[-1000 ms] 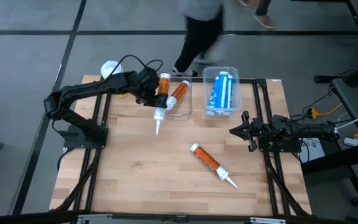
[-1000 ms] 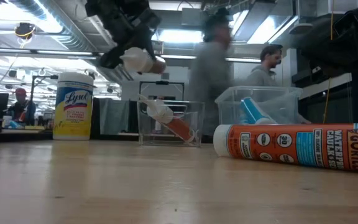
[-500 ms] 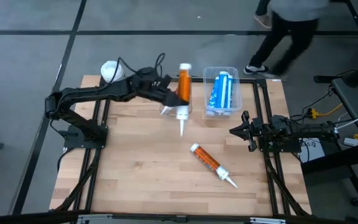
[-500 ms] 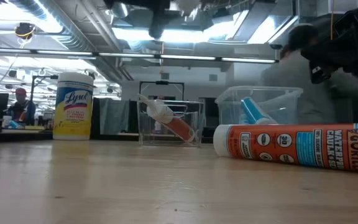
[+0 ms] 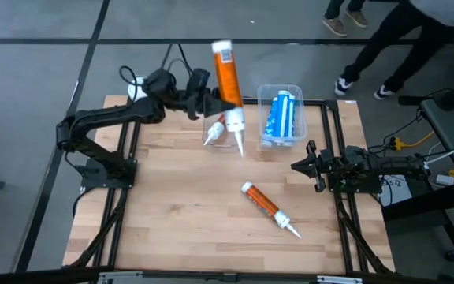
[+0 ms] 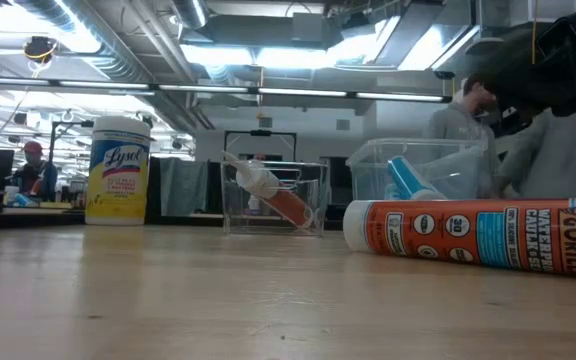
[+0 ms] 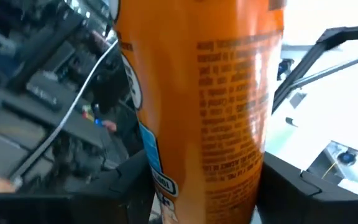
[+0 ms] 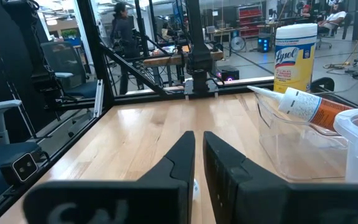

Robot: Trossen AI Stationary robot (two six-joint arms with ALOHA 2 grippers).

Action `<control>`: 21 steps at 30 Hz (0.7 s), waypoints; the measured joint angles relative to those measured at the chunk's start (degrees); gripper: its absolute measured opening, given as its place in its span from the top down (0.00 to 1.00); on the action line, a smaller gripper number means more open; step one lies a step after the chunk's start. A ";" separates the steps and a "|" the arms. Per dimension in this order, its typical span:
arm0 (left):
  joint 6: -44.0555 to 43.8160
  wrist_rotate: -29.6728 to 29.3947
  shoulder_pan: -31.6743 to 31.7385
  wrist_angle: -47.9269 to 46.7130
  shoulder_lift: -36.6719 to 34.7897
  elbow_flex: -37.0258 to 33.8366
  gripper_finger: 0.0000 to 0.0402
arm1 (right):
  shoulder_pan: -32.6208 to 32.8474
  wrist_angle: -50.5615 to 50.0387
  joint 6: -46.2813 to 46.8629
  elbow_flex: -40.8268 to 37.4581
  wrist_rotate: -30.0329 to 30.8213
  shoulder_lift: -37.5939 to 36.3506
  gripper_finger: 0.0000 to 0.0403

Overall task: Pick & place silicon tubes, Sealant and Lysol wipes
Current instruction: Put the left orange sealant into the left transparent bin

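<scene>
My left gripper (image 5: 210, 101) grips an orange sealant tube (image 5: 228, 79), held high over the clear bin (image 5: 225, 143) at the table's far side. A second orange tube (image 5: 215, 128) lies slanted in that bin, its white nozzle end up (image 6: 253, 178). A third orange tube (image 5: 268, 207) lies on its side on the table. Blue tubes (image 5: 280, 114) lie in the other clear bin (image 5: 296, 93). The Lysol wipes (image 6: 118, 170) stand upright at the far left. My right gripper (image 5: 299, 166) is shut and empty at the table's right. My left gripper pinches the orange tube's body (image 7: 204, 155) between its two fingers, one finger (image 7: 132, 183) on each side, about mid-length. The fingers come level from the table's left and lie across the tube. The tube is lifted clear, its white nozzle (image 5: 239, 144) toward the near side.
The wooden table (image 5: 180, 213) has open room at its near left. A black frame rail (image 5: 124, 173) runs along each side. People stand and walk beyond the far edge (image 5: 385, 55).
My left gripper has gone up and toward the table's right with the orange tube, from left of the clear bin to high over it. It has left the top of the low view. The tube has stayed about level, its nozzle toward the near side. A person has walked past behind the table.
</scene>
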 joint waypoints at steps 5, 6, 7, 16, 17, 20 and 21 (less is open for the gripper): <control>9.46 -0.02 0.50 -14.22 -0.03 10.62 0.47 | -0.01 0.00 0.00 0.00 0.00 0.00 0.91; 11.00 -0.12 0.68 -17.12 0.00 12.61 0.47 | -0.02 0.00 0.03 0.00 0.00 0.01 0.91; 12.53 -0.39 0.88 -19.64 0.00 14.53 0.47 | -0.02 0.00 0.07 0.01 0.00 0.01 0.91; 22.03 -7.14 3.38 -38.81 0.00 26.56 0.47 | -0.01 0.00 0.02 0.00 0.00 -0.01 0.91; 22.90 -8.40 3.48 -40.61 0.00 27.46 0.47 | -0.02 0.00 0.07 0.01 0.00 -0.01 0.91; 25.27 -12.17 3.58 -46.01 0.00 29.17 0.47 | -0.01 0.00 0.00 0.01 0.00 0.01 0.91; 26.06 -13.50 3.58 -47.42 0.01 29.60 0.47 | -0.01 0.00 0.03 0.01 0.00 0.00 0.91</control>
